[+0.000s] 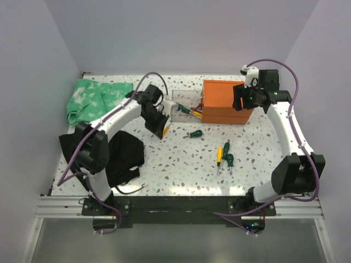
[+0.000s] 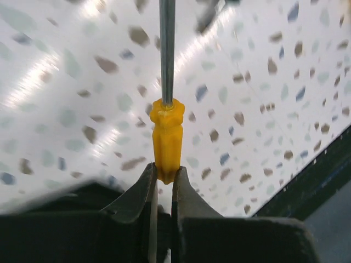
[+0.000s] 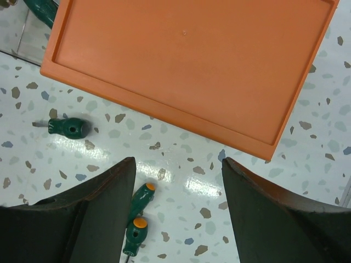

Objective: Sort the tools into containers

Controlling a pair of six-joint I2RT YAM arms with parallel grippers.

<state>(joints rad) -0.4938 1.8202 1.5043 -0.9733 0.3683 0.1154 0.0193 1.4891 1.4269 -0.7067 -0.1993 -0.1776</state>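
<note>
Three screwdrivers (image 1: 219, 155) lie nearest the arms, one yellow-handled beside two green, with a stubby green one (image 1: 194, 133) just beyond. The left gripper (image 2: 164, 176) clamps a yellow screwdriver (image 2: 167, 137) by its handle end above the table (image 1: 164, 164). Farthest, the right gripper (image 3: 179, 162) hangs spread wide by the orange chest (image 1: 225, 101), whose pulled-out clear drawer (image 1: 176, 112) holds more tools.

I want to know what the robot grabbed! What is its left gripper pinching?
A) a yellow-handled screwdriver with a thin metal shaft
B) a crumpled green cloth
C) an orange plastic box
A: the left gripper is shut on the end of the yellow-handled screwdriver, whose thin metal shaft points away from it.
</note>
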